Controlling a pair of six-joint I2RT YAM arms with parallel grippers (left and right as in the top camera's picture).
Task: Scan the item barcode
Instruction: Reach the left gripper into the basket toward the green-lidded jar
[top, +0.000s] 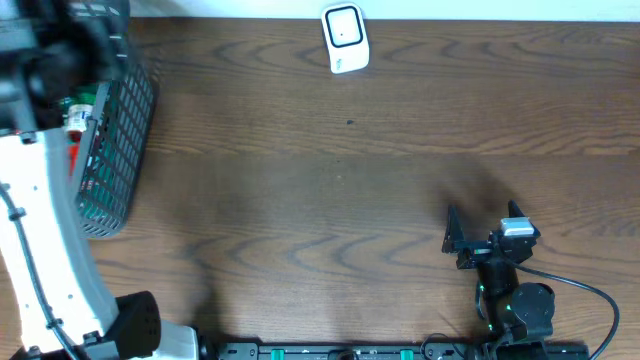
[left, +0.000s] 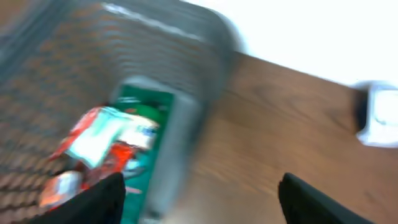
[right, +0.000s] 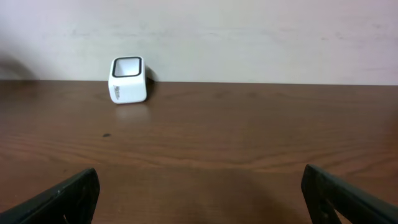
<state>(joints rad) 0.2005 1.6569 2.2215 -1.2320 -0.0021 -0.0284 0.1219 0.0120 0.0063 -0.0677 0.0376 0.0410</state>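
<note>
Several packaged items lie in a grey mesh basket at the table's left end. In the blurred left wrist view I make out a green pack and a red-and-white packet inside the basket. My left gripper hovers open over the basket's rim, with nothing between its fingers. The white barcode scanner stands at the far edge of the table, also visible as scanner and scanner. My right gripper rests open and empty near the front right. No barcode is legible.
My white left arm runs along the left edge beside the basket. Brown wooden tabletop stretches between basket, scanner and the right gripper. A pale wall rises behind the scanner.
</note>
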